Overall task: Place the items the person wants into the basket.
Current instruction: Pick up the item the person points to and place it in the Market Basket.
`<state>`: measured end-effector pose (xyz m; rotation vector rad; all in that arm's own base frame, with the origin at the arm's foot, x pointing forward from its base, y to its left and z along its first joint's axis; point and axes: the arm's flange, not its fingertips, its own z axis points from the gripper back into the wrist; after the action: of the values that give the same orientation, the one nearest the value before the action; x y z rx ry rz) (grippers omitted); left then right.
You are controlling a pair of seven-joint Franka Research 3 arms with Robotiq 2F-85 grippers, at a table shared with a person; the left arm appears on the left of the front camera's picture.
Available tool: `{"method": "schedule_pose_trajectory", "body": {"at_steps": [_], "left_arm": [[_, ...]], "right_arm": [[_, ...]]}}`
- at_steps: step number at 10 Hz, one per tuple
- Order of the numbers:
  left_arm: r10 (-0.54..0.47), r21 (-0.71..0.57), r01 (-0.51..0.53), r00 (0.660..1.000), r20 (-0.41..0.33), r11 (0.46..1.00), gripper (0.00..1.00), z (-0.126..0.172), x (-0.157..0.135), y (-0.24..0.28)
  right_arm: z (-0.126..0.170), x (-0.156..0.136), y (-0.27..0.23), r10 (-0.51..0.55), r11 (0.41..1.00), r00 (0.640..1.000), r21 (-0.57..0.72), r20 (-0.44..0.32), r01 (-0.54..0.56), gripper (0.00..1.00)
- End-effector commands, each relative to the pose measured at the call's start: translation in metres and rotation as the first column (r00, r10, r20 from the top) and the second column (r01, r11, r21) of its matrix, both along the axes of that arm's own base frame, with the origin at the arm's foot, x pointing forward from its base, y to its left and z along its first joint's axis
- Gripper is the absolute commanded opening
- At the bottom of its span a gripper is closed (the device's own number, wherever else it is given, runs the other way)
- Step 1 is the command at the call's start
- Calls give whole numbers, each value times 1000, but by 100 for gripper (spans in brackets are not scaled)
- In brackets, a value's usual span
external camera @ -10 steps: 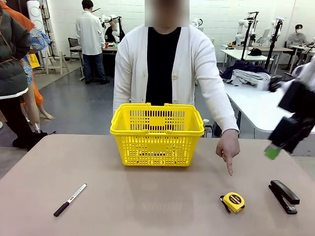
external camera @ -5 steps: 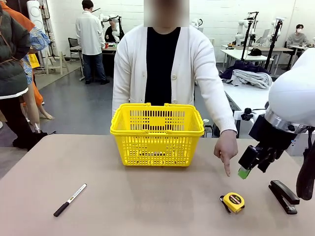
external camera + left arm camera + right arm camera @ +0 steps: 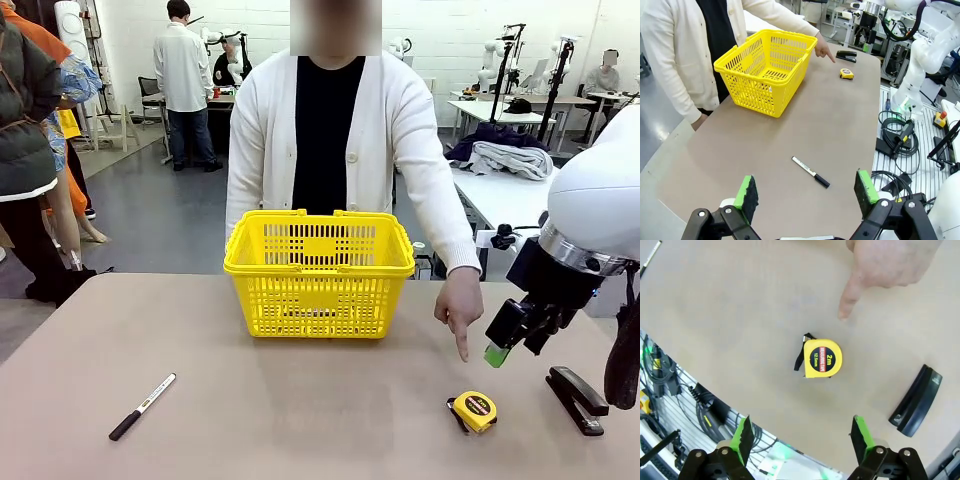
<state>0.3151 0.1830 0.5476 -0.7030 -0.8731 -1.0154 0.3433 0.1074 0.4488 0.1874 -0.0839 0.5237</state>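
Hanging above the surface [image 3: 300,410] with its green pads spread wide and nothing between them, the right pincer [image 3: 801,437] looks straight down on the tape measure [image 3: 822,358], which lies flat just ahead of its fingertips, apart from them. The yellow face of the tape measure carries a black label reading "2m" and "12.5mm", and a black wrist strap trails from one side. Beyond the tape measure, the person's hand [image 3: 888,265] points one finger down at it, the fingertip near but not touching. A black stapler [image 3: 916,400] lies to the side of this pincer, beside the tape measure. In the front view the same pincer [image 3: 497,352] hovers between the pointing hand and the stapler. The left pincer [image 3: 805,194] is likewise wide and empty, held high over the near edge; a marker [image 3: 810,171] with white barrel and black cap lies just ahead of it, its print too small to read, and the yellow basket [image 3: 767,70] stands farther off before the person [image 3: 340,140].
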Motion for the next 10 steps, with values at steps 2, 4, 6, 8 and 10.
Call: {"method": "schedule_pose_trajectory", "body": {"at_steps": [2,4,6,8,10], "left_arm": [[-11,-15,11,1000,24,1000,100,-1,0,2],[-11,-15,11,1000,24,1000,100,-1,0,2],[-11,-15,11,1000,24,1000,100,-1,0,2],[-11,-15,11,1000,24,1000,100,-1,0,2],[-11,-15,11,1000,24,1000,100,-1,0,2]], "right_arm": [[-1,0,2,-1,1000,1000,-12,5,2,100],[-1,0,2,-1,1000,1000,-12,5,2,100],[-14,-2,8,9,999,1000,-33,28,-8,100],[-40,1,24,-5,996,997,-87,73,11,100],[-61,3,38,5,994,997,-109,72,3,100]]}}
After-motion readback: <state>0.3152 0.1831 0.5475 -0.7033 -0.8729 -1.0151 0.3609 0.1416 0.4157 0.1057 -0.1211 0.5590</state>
